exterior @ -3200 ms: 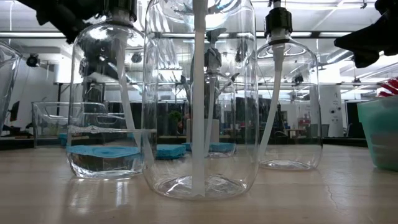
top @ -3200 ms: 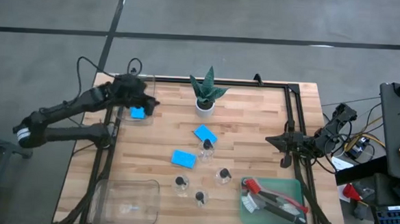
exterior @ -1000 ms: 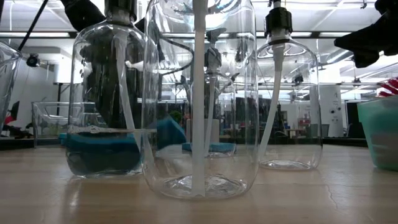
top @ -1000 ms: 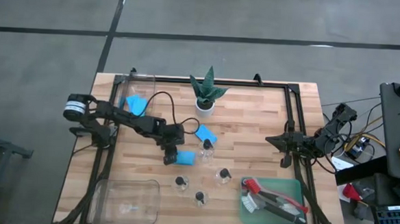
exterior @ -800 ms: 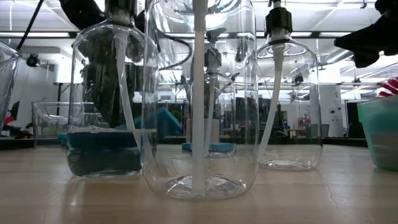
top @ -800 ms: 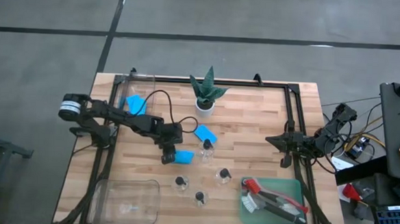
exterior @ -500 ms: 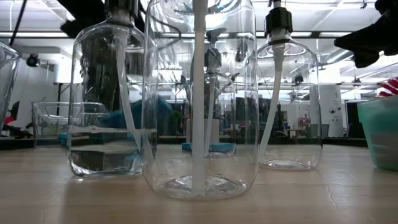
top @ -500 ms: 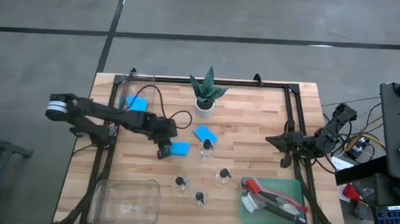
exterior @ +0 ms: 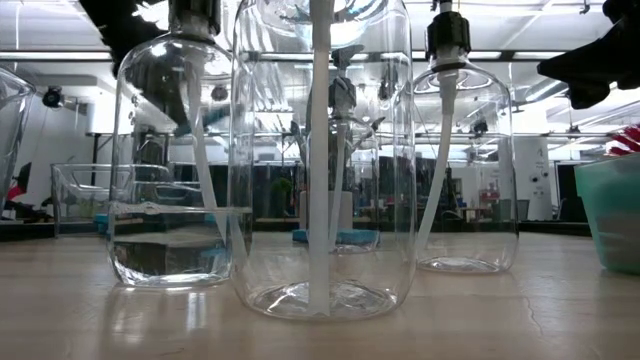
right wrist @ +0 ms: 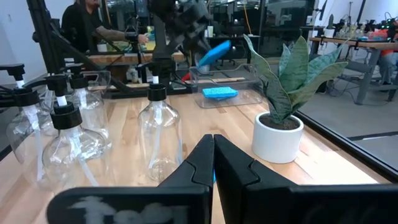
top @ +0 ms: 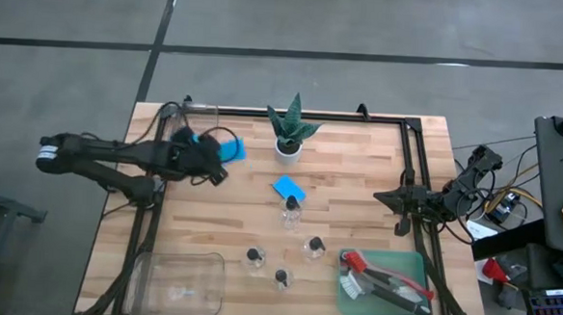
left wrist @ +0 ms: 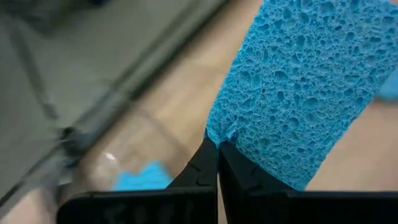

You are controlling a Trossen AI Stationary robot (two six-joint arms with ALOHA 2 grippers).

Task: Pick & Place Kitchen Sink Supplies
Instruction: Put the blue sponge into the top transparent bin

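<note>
My left gripper point(top: 216, 160) is shut on a bright-blue sponge point(top: 231, 150) in the air, beside the far-left clear bin point(top: 189, 122). That bin holds another blue sponge point(left wrist: 143, 177). A third sponge point(top: 289, 189) lies flat on the table near its middle. Several clear black-capped bottles point(top: 291, 206) stand upright around it. Red and black brushes point(top: 381, 278) lie in the green tray point(top: 413, 268). My right gripper point(right wrist: 213, 152) is shut and waits at the table's right edge. My left gripper pinches the blue sponge by one edge point(left wrist: 225, 138) between its two fingers. The rest of the sponge point(left wrist: 298, 87) sticks out past the fingertips. Seen from the right wrist, the sponge point(right wrist: 217, 51) is tilted and lifted clear of the table.
A green plant in a white pot point(top: 290, 131) stands at the far edge, right of the held sponge. A second clear bin point(top: 178, 282) sits at the near-left corner. A black frame point(top: 412, 155) runs round the table top.
My left gripper, shut on the sponge, has risen from the table's middle and moved toward the far-left, to the clear bin. The sponge has been lifted clear of the table and carried with it. The right arm has kept still.
</note>
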